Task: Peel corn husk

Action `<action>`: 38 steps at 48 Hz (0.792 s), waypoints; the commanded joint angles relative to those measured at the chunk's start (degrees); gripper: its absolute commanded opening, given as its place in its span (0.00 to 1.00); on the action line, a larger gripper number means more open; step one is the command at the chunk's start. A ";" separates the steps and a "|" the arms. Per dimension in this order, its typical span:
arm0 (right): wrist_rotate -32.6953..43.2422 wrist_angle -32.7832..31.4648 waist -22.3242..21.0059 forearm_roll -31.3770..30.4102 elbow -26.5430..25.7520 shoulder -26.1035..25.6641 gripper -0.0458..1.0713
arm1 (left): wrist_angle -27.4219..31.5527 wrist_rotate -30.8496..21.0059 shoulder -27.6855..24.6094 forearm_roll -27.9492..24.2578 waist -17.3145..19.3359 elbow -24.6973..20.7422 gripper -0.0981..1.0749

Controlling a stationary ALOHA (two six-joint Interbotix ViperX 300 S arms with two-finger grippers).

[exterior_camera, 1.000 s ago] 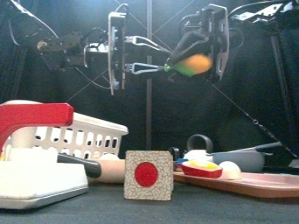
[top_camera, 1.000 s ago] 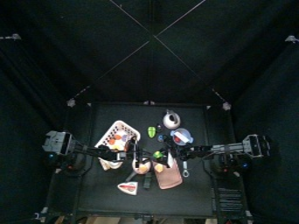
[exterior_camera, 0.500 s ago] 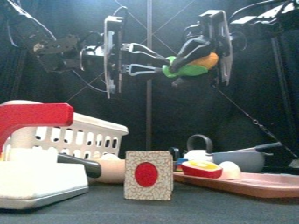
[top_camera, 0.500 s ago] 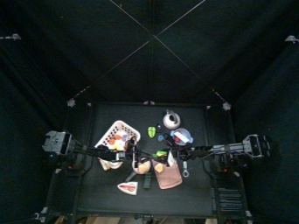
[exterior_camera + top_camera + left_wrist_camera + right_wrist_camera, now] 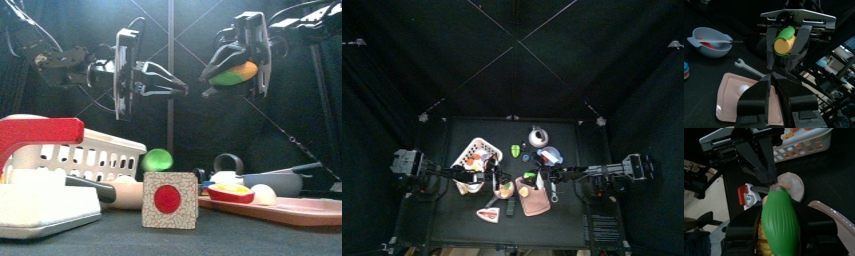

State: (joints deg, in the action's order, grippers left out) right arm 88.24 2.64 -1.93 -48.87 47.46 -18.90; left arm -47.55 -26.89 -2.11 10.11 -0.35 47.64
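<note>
My right gripper (image 5: 230, 75) is shut on the corn (image 5: 235, 73) and holds it high above the table. The ear shows orange-yellow with the green husk (image 5: 781, 223) on it. In the left wrist view the corn (image 5: 785, 41) hangs between the right arm's jaws, yellow end toward the camera. My left gripper (image 5: 186, 83) hangs at the same height, just left of the corn and clear of it. Its jaws look pressed together with nothing in them (image 5: 771, 76). A small green piece (image 5: 159, 158) shows low down, just above the card.
A white basket (image 5: 83, 160) and a red-and-white block (image 5: 38, 133) stand front left. A card with a red disc (image 5: 170, 198) stands in the middle. A pink tray (image 5: 305, 208) with an egg (image 5: 263, 193) lies to the right. A bowl (image 5: 711, 42) and a wrench (image 5: 747, 67) lie beyond.
My left gripper has drawn back to the left, off the corn. The corn has tilted. A green piece has appeared low above the card.
</note>
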 commanded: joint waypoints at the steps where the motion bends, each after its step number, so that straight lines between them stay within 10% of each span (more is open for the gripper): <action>1: -0.09 0.26 -0.18 -0.09 -0.53 -1.41 0.64 | -0.26 0.09 1.32 -0.26 0.62 -0.18 0.56; 38: -0.44 0.26 0.00 -0.18 0.00 -1.32 0.64 | -0.26 0.09 2.55 -6.24 0.88 0.88 0.56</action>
State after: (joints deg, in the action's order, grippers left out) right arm 88.07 2.55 -2.02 -48.87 47.99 -18.98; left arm -47.55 -26.89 -0.53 4.39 0.35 49.04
